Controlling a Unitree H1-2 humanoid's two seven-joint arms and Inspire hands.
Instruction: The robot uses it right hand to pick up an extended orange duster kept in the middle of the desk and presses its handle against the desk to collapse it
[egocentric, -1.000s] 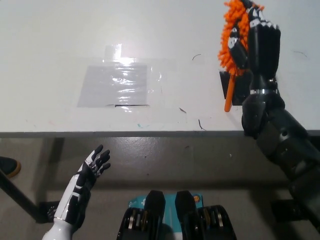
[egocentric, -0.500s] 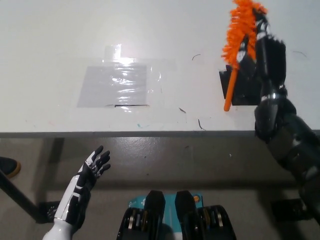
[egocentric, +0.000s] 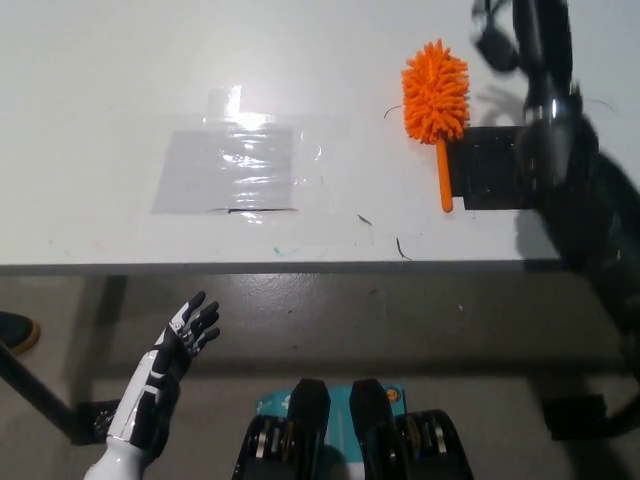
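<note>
orange: duster (egocentric: 437, 110) lies flat on the white desk (egocentric: 100, 120), fluffy head toward the far edge, thin handle pointing back toward the near edge
long axis: roughly far-to-near, handle end reaching the left edge of a black square patch (egocentric: 490, 168)
handle length: looks short, likely collapsed, but hard to confirm
right hand (egocentric: 525, 40): black, blurred, up at top right, above and to the right of the duster head, not touching it
right fingers: too smeared to read, cannot tell if spread or curled; nothing seen held
duster vs right hand: duster sits to the hand's left and nearer the robot, close by but apart
nearer hand: right by far
left hand (egocentric: 172, 362): white, resting below the desk edge at lower left, fingers spread, empty, well apart from the duster
other: clear plastic sheet (egocentric: 230, 168) taped mid-desk, left of the duster
judgement: duster looks released on the desk; any regrasp would need the right hand to come down and left onto the handle
</note>
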